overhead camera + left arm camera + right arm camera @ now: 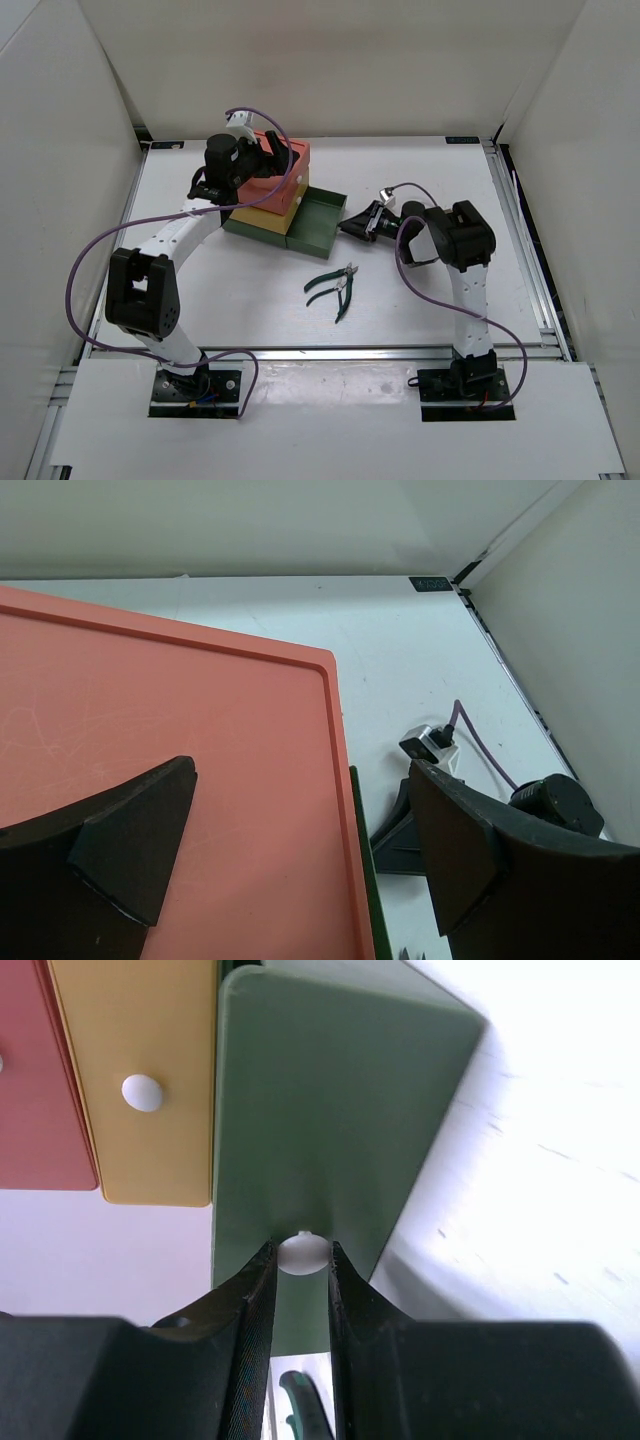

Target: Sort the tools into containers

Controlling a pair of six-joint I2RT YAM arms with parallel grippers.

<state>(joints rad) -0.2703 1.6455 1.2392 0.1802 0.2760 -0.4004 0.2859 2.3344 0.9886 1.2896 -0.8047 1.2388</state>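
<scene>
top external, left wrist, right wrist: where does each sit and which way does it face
top external: above and behind the bases, looking down at the white table; both arms show.
left wrist: over the salmon-red box, facing the far right corner; open left gripper shows.
right wrist: low, facing the drawer fronts; right gripper shut on the small white knob of the dark green drawer.
shared: top external and right wrist both show that drawer, pulled out.

Green shape [298,1400] behind right end effector [302,1252]: pliers handle.
</scene>
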